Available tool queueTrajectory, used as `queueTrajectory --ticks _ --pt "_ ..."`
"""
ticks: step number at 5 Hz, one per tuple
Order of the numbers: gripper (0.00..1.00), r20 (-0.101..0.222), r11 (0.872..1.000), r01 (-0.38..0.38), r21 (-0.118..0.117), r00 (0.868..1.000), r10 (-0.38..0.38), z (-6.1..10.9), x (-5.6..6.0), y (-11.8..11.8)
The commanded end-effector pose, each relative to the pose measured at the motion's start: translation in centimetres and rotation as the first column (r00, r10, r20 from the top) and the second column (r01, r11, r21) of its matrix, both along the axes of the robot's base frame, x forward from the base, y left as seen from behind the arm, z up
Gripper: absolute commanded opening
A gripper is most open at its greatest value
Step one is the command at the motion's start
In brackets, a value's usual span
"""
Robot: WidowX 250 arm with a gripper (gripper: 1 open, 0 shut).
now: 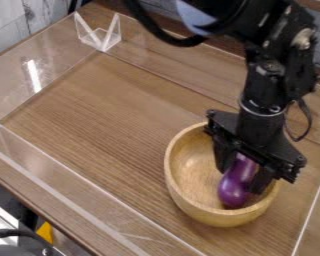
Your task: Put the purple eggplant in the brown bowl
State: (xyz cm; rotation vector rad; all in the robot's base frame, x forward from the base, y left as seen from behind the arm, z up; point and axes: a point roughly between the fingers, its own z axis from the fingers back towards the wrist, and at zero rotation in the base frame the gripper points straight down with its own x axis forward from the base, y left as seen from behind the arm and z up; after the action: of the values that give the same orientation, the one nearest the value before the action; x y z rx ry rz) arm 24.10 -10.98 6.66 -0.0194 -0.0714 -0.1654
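The purple eggplant lies tilted inside the brown bowl, on its floor toward the right side. My gripper points straight down over the bowl, directly above the eggplant's upper end. Its black fingers stand apart on either side of that end, and the eggplant rests on the bowl rather than hanging from them. The arm hides the bowl's far rim.
The bowl sits at the front right of a wooden tabletop fenced by low clear acrylic walls. A small clear angled piece stands at the back left. The table's front edge runs along the lower left.
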Motion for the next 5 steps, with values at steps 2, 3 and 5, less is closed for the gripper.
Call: queueTrajectory --ticks 2,3,5 --pt "1.0 0.05 0.984 0.176 -0.03 0.984 -0.174 3.0 0.3 0.3" --pt "1.0 0.042 0.988 0.153 -0.029 0.987 -0.152 2.5 -0.1 0.7" --pt "1.0 0.037 0.996 0.084 -0.03 0.996 -0.083 2.4 -0.4 1.3"
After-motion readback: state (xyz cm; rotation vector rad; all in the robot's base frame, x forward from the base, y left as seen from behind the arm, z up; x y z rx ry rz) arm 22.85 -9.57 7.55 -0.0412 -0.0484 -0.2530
